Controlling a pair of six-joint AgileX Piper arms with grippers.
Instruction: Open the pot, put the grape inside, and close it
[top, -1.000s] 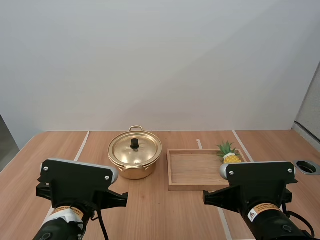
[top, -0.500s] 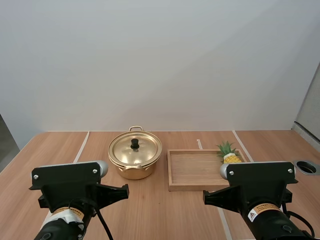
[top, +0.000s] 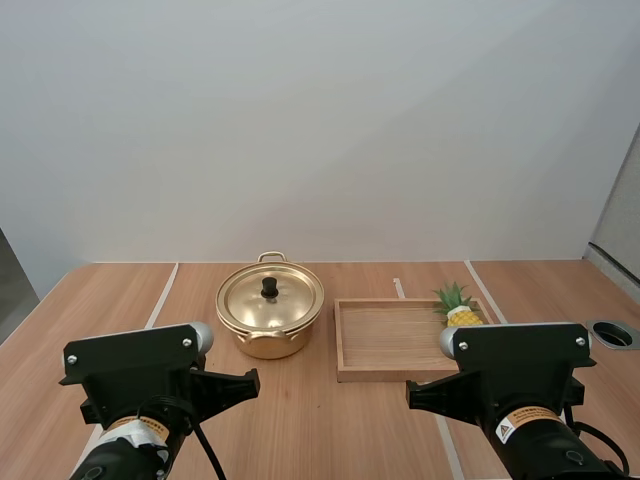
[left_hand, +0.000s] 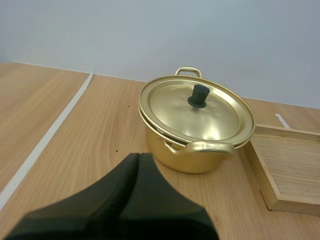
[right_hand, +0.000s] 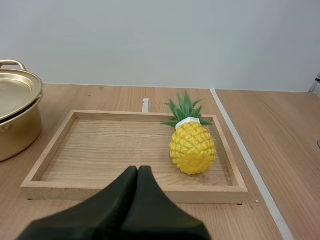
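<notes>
**Inspector:** Containers first. What do they hold?

**Operator:** I log two on the table (top: 300, 420). The gold pot (top: 270, 322) stands left of the wooden tray (top: 385, 376), near it but apart. Its lid (left_hand: 196, 114) sits on with the black knob (left_hand: 199, 95) up, so I cannot see inside. The tray holds one item, a yellow pineapple (right_hand: 192, 147). It lies on its side toward the far right corner, close to the right wall.

**Inspector:** Where is the fruit relative to your hands?

**Operator:** The only fruit I see is that pineapple. It lies beyond my right gripper (right_hand: 138, 169) and a little to its right. The two are apart, with the tray's near rim between them. The pot is ahead of my left gripper (left_hand: 139, 156), with its near handle (left_hand: 205, 148) turned toward it, not touching.

**Inspector:** State of the hands?

**Operator:** Both have their fingers pressed together as one dark wedge, with nothing between them.
</notes>
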